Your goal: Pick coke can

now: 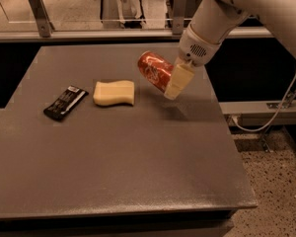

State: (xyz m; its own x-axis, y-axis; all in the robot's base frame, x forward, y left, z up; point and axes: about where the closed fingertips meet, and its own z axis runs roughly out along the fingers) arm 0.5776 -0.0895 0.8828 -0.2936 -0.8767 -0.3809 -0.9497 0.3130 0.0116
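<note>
**Can gripped above the table**

The gripper (166, 84) hung over the far right part of the table (138, 172), its fingers clamped on the coke can (154, 69). One pale finger lay across the can's right side, and the other was hidden behind it. The can sat tilted between them, its upper end pointing up and left, apparently clear of the tabletop, with a shadow beneath. A yellow block (114, 93) lay near its left, and a black packet (65, 102) lay further left.
</note>
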